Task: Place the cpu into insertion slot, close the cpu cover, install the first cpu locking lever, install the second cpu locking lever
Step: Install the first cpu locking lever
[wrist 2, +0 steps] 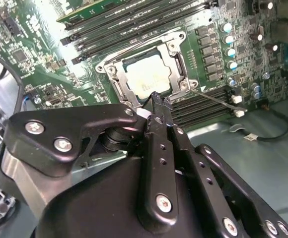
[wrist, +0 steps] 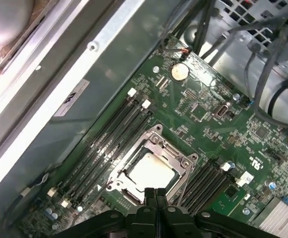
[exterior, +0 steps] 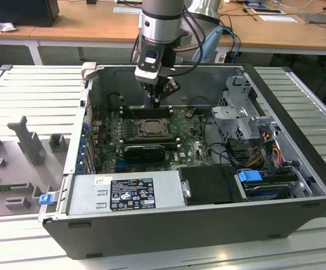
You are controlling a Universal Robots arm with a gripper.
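Note:
The cpu (wrist 2: 146,77) lies flat in the insertion slot (exterior: 152,128) on the green board, its pale face showing through the window of the cpu cover (wrist 2: 176,59). The cover lies down over the chip in both wrist views, cpu (wrist: 151,171) inside cover (wrist: 181,161). My gripper (exterior: 157,101) hangs just above the socket's far edge, fingers pressed together with nothing between them. In the second wrist view the gripper (wrist 2: 156,99) tip is at the socket's rim. A thin metal lever rod (wrist 2: 211,97) sticks out sideways from one socket corner.
Long black memory slots (wrist: 109,144) flank the socket on both sides. The open computer case (exterior: 298,107) walls surround the board. A drive cage and cable bundles (exterior: 253,135) sit at the exterior view's right, the power supply (exterior: 129,194) in front, and a grey fixture (exterior: 25,140) outside to the left.

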